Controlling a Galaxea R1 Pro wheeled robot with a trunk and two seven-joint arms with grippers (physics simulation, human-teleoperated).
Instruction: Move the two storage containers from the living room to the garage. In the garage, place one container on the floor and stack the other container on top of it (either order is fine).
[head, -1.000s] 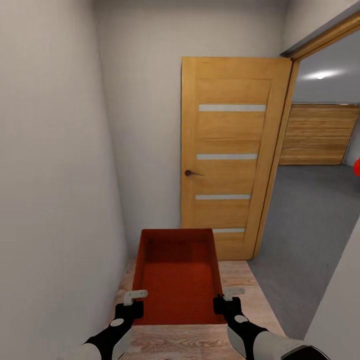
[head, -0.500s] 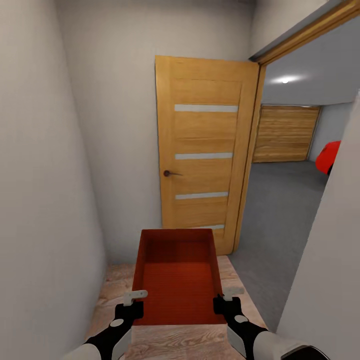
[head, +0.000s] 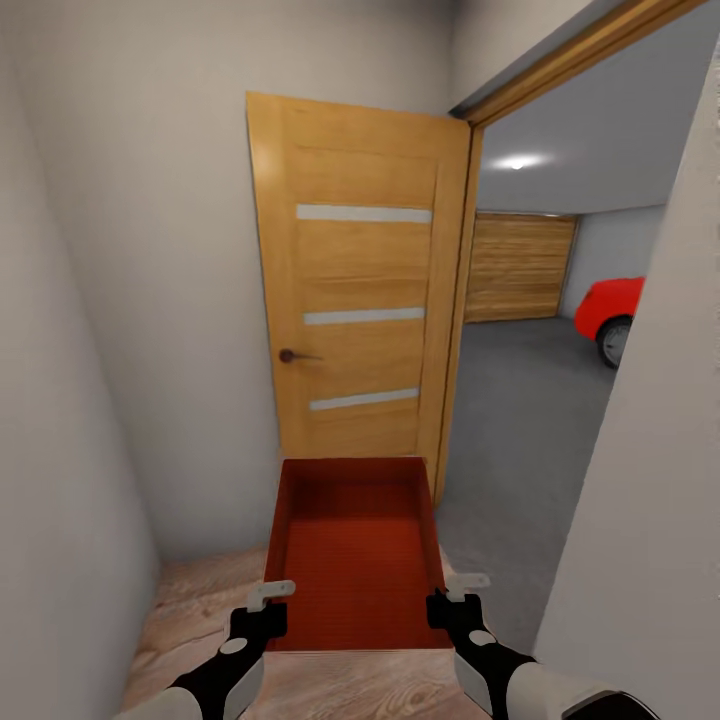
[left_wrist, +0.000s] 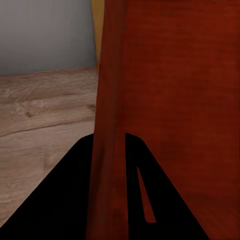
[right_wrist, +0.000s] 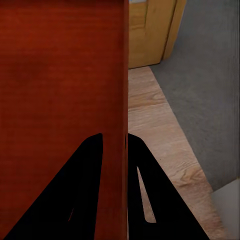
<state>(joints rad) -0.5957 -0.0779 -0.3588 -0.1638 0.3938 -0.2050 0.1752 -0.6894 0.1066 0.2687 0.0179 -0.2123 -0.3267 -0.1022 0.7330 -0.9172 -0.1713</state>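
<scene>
I hold one orange-red storage container (head: 355, 550) in front of me, level and with nothing inside it. My left gripper (head: 268, 597) is shut on its left wall (left_wrist: 107, 150), and my right gripper (head: 452, 590) is shut on its right wall (right_wrist: 119, 125). Each wrist view has black fingers straddling a wall's edge. Through the doorway at the right lies the garage with its grey concrete floor (head: 520, 420) and a red car (head: 610, 305).
An open wooden door (head: 355, 290) with a dark knob stands straight ahead, against a pale wall (head: 160, 300). A wall corner (head: 650, 480) is close on my right. Light wood planks (head: 200, 600) are underfoot. A wooden garage door (head: 520, 265) closes the far end.
The whole view has swung to the right: the door has slid left in the picture and more of the garage and the red car shows. Both grippers keep their hold on the container.
</scene>
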